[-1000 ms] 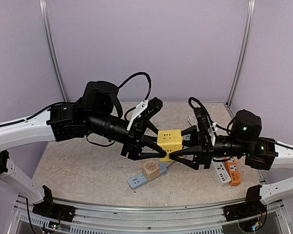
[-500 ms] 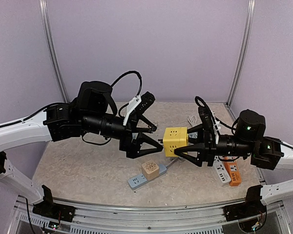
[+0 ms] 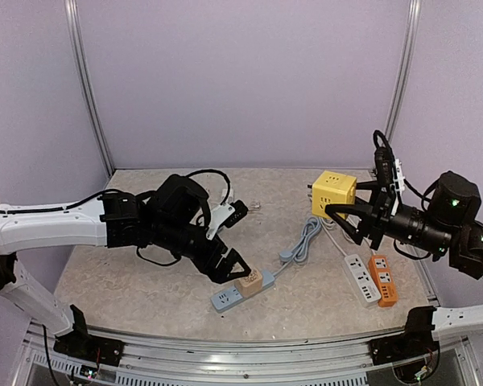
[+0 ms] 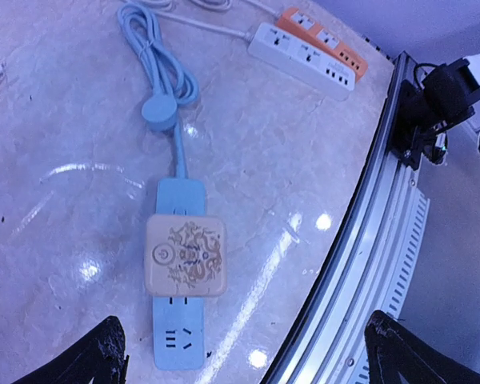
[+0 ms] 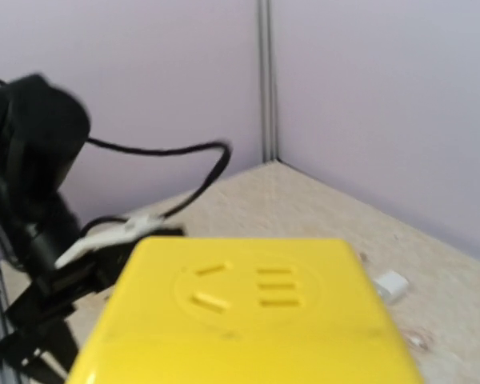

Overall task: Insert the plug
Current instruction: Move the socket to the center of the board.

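Plug [image 3: 332, 191] aloft in right claw [image 3: 344, 203]

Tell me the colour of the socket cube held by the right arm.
Yellow; the cube shows best in the right wrist view.

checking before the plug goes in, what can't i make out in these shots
Yellow cube underside: top view, hidden by its own body; right wrist view shows only a blurred socket face.
Sockets under the beige adapter: left wrist view, covered by it.
Right gripper: right wrist view, hidden behind cube.
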### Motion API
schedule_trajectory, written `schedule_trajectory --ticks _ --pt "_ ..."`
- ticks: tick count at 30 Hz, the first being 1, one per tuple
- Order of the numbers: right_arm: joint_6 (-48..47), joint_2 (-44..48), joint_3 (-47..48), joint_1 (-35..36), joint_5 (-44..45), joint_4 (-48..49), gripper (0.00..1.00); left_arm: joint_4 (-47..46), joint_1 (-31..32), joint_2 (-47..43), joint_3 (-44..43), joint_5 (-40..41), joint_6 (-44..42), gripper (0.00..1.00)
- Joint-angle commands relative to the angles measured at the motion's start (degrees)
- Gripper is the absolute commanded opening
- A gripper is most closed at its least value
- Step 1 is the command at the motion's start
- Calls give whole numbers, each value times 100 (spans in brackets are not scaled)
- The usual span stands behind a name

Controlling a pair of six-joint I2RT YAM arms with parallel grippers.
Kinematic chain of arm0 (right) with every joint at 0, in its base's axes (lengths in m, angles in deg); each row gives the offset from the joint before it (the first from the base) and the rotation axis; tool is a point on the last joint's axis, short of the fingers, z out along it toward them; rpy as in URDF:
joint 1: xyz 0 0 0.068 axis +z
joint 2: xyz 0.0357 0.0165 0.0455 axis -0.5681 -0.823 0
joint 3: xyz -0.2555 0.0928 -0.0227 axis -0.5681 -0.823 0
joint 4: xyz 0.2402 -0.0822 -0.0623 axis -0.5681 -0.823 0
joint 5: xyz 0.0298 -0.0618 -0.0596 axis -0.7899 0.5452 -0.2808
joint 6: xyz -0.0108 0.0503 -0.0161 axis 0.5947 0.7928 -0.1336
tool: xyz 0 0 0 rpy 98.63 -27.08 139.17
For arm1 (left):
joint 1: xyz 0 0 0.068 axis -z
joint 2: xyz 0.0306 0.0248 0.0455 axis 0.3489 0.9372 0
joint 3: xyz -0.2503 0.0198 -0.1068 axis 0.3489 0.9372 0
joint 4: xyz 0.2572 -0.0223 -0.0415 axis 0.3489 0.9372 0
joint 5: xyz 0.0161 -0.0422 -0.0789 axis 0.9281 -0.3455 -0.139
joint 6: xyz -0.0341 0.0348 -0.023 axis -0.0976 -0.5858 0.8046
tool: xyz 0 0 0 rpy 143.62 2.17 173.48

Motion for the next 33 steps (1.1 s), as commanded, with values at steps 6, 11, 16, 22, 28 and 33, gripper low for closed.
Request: schedule_trajectory --ticks 6,11,16,22,28,33 --pt "241 -431 394 -35 639 -513 0 216 252 18 724 255 567 99" --pt "202 -397 478 -39 699 -444 0 158 396 430 886 537 627 99" --pt "241 -376 506 -35 615 -470 0 94 414 1008 849 796 590 96" --pt "316 -347 408 -43 556 -443 0 -109 350 1674 623 943 483 85" --pt "298 -377 425 -44 524 -439 0 -166 220 2080 453 1070 507 60" --pt "238 -427 554 -42 576 -505 0 -140 206 2245 331 1189 612 39"
